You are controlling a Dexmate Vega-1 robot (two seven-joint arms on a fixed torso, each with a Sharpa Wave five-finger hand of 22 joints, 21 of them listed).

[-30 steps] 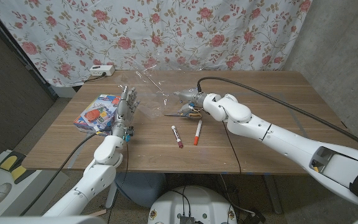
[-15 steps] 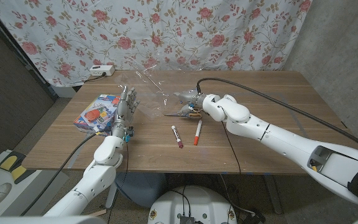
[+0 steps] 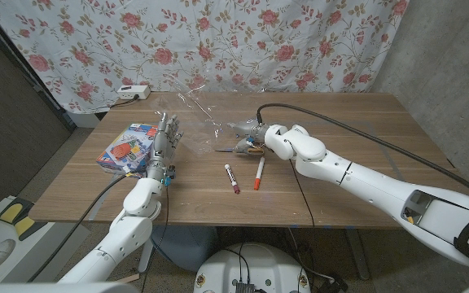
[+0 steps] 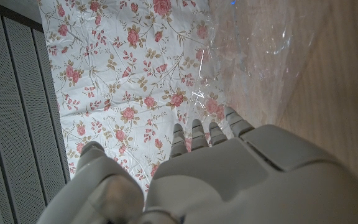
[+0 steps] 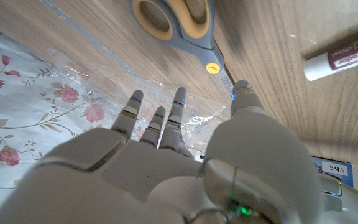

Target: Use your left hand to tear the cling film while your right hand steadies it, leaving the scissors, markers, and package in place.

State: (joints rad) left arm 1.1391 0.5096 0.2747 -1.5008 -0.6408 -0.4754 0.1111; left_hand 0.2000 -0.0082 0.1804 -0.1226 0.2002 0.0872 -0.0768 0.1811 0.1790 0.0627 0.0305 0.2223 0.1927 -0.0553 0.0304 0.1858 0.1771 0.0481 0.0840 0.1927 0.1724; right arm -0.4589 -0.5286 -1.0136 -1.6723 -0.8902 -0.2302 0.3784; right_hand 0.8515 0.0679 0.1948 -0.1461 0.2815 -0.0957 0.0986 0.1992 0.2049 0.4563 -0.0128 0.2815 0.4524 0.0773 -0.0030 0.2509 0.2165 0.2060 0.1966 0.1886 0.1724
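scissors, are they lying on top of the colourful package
No, the scissors lie on the bare table beside the right hand, well apart from the package.

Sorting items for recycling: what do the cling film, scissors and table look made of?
Cling film: thin clear plastic, crinkled, glinting. Scissors: grey and yellow handles, probably plastic; blades look metal. Table: wood-grain top, matte, whether solid or laminate is unclear.

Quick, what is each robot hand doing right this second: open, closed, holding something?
Left hand: open, fingers straight, holding nothing, beside the cling film.
Right hand: open, fingers spread over the film's edge near the scissors; no grip visible.
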